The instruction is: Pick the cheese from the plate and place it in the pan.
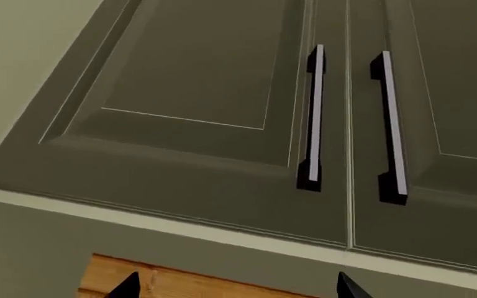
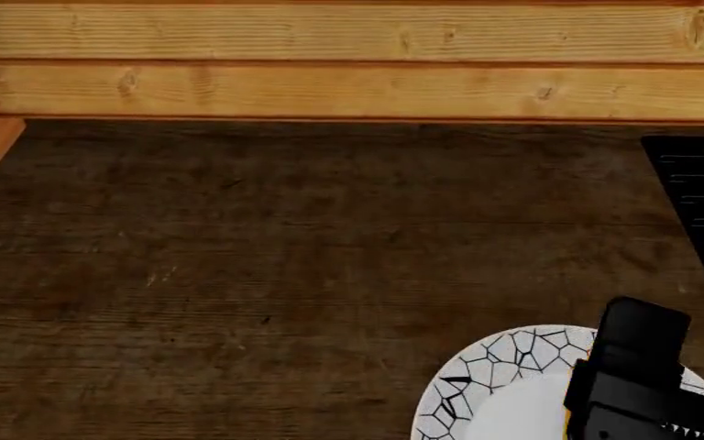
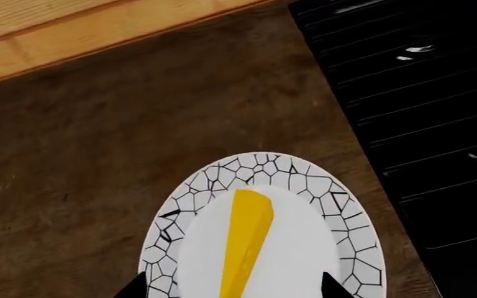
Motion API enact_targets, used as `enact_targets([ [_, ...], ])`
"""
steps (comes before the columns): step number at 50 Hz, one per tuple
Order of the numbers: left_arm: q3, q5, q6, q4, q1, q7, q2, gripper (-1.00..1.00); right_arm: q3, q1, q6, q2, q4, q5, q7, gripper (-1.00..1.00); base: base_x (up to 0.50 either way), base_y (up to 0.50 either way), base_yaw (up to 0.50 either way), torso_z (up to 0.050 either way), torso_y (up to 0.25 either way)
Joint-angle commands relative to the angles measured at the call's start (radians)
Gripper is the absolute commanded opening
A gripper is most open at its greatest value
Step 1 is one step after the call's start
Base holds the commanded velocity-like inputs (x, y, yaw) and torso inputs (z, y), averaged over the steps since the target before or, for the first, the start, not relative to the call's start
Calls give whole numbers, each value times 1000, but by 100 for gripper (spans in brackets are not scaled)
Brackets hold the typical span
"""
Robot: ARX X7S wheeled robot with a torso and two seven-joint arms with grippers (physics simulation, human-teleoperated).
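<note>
The cheese (image 3: 245,239) lies on the plate (image 3: 305,180), pointing toward the right gripper (image 3: 234,287) — jaws wide, one either side. I'd lower straight, keeping the wedge centred, and close on its flat faces.

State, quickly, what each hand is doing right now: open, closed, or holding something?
Left hand: open, empty, facing cabinet doors.
Right hand: open, above the cheese on the plate, holding nothing.
</note>
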Motion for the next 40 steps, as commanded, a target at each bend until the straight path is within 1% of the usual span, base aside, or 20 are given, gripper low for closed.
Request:
enact_targets([
  [1, 225, -94, -546, 113, -552, 390, 559, 100, -296, 257, 23, -54, 126, -9, 9, 100, 0, 0, 0, 0, 0],
  [2, 235, -93, -696, 107, -702, 388, 709, 100, -310, 261, 25, -61, 127, -19, 5, 100, 0, 0, 0, 0, 0],
  [3, 251, -78, -846, 99, -852, 393, 839, 100, -323, 259, 18, -68, 125, -29, 3, 100, 0, 0, 0, 0, 0],
  [4, 259, -73, -996, 94, -1002, 394, 843, 100, -334, 268, 23, -72, 129, -32, 3, 100, 0, 0, 0, 0, 0],
  [5, 267, -65, -1099, 90, -1083, 395, 845, 100, -346, 279, 29, -78, 139, -33, 4, 100, 0, 0, 0, 0, 0],
  [19, 339, -9, -1097, 17, -1148, 419, 875, 100, -441, 321, 84, -139, 230, -121, -21, 100, 0, 0, 0, 0, 0],
  [26, 331, -18, -1093, 19, -1143, 418, 871, 100, -465, 305, 83, -161, 250, -148, -57, 100, 0, 0, 0, 0, 0],
  [40, 329, -30, -1096, 19, -1149, 409, 862, 100, -486, 294, 79, -168, 258, -164, -87, 100, 0, 0, 0, 0, 0],
])
